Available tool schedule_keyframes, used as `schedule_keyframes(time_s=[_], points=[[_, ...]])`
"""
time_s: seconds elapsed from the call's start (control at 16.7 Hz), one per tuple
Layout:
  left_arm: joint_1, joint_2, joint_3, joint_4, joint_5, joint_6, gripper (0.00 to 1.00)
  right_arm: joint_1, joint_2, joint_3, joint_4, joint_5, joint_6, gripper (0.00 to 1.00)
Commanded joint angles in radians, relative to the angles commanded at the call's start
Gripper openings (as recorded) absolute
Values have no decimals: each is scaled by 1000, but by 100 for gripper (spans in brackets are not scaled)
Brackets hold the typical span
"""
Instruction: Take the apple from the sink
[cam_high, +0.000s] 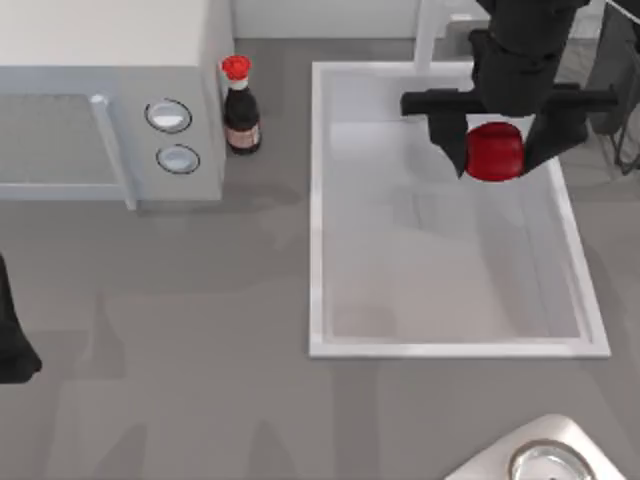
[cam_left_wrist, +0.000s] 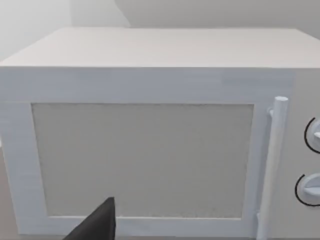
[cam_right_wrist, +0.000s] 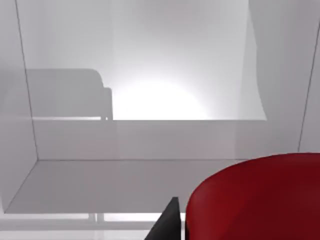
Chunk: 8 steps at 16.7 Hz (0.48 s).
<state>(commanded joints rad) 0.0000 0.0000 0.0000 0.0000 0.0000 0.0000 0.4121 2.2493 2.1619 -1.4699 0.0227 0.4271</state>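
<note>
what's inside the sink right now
Over the sink the right gripper holds the apple between its jaws. The basin floor around it looks bare; the patch beneath the arm is hidden.

The glossy red apple (cam_high: 495, 152) sits over the far-right part of the white sink (cam_high: 316, 200).

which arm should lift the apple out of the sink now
Right. The right gripper is over the sink with its fingers closed around the apple. The left gripper sits parked at the table's left edge, facing the microwave.
</note>
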Motion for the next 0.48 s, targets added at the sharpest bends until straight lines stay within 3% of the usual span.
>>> schedule_keyframes(time_s=[0.48], points=[[0,0,0,0,0,0,100,1,-37,94,-103,-1,-1,0]])
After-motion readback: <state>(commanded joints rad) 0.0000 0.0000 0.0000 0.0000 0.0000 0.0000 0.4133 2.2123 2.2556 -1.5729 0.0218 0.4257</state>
